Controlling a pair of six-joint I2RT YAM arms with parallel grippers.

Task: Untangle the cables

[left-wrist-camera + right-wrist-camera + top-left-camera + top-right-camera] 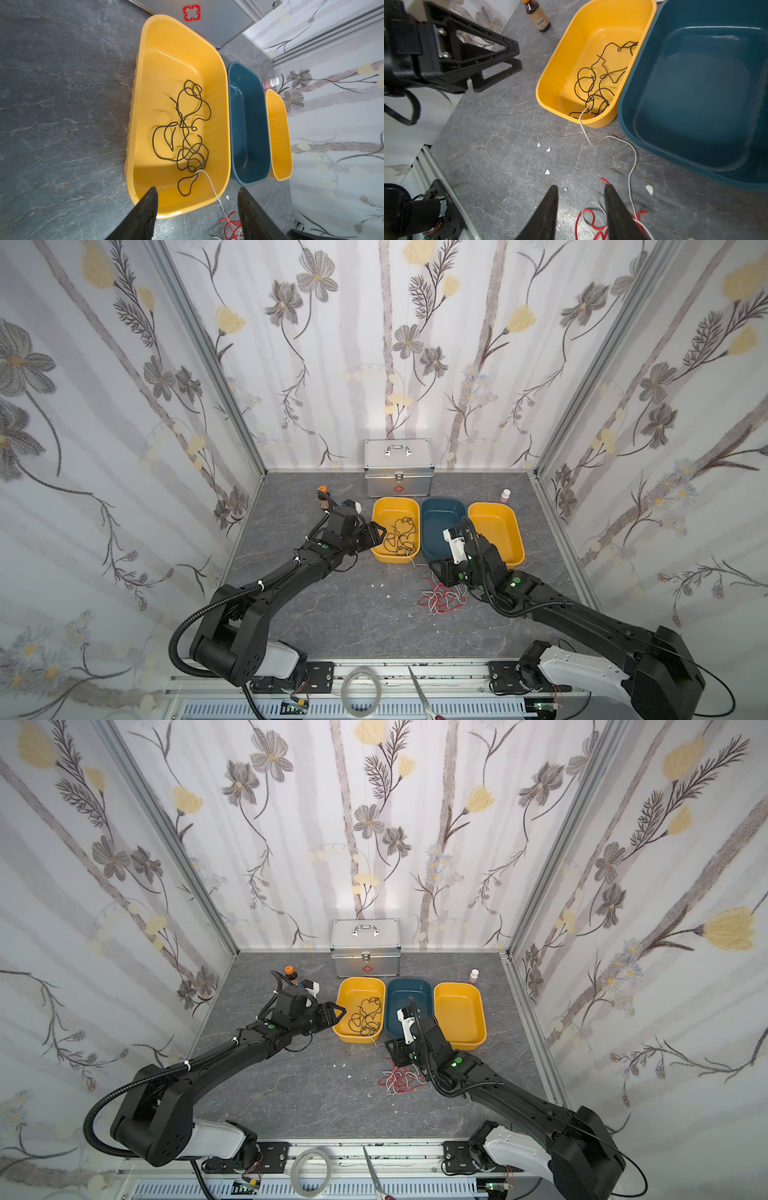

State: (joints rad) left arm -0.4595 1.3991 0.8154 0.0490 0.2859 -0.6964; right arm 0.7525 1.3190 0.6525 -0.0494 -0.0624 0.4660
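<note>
With the black cable [400, 536] in the yellow tub [382, 506] at frame centre, and left gripper [197, 189] and right gripper [581, 186] both spread and empty, the next move is probably to pinch the white cable [632, 158] free of the red cable [440, 599] just below.

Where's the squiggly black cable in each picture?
In a top view: black cable in the left yellow tub, mid-table.
In a top view: same tub, same spot.
Left wrist: inside the yellow tub.
Right wrist: inside the yellow tub too.
Shared landmark: the blue tub right beside it.
</note>
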